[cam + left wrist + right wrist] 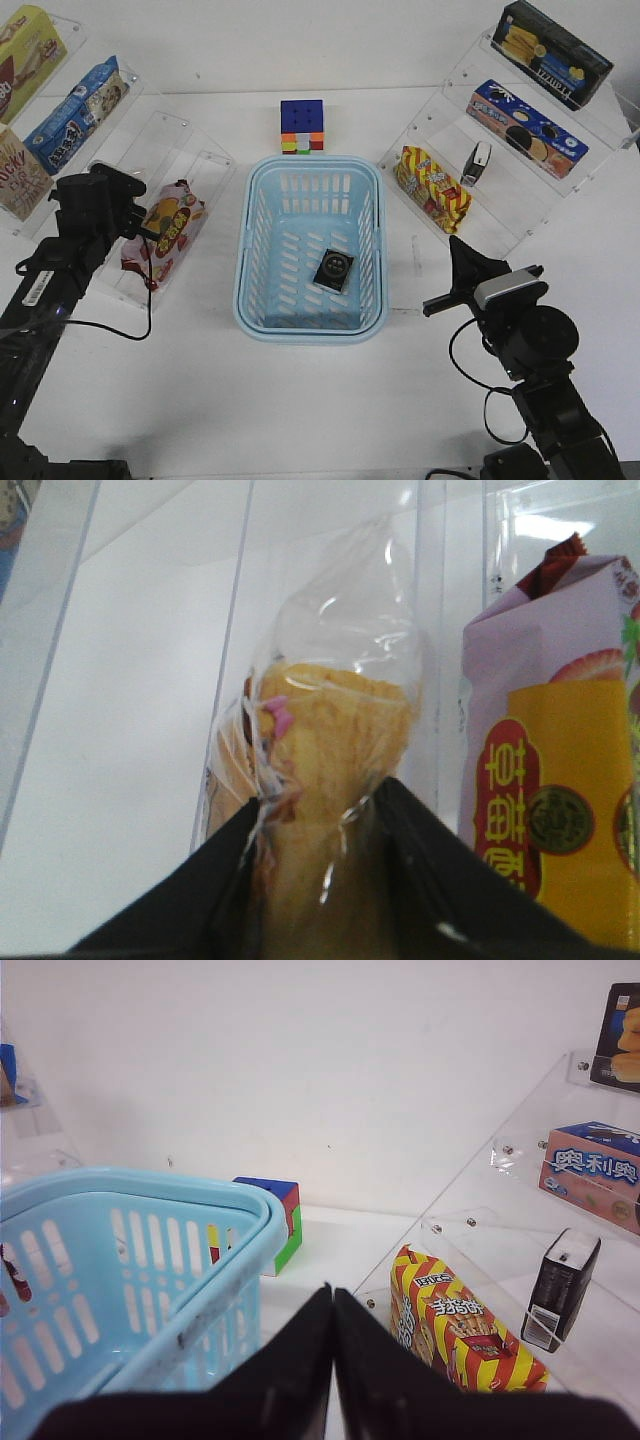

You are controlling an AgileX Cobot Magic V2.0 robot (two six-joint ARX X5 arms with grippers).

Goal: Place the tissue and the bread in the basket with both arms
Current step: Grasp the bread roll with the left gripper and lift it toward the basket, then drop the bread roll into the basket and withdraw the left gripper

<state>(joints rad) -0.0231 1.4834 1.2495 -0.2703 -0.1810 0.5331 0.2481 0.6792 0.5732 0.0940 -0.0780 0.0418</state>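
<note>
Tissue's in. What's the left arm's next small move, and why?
Probably lift the bread straight up off the clear shelf. The left gripper has its fingers on either side of the wrapped bun, apparently gripping it, and the tissue already lies in the basket. The right gripper is shut and empty.

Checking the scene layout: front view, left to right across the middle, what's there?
Left tool at the bread → strawberry packet → blue basket holding the tissue pack → striped snack bag → right tool.
</note>
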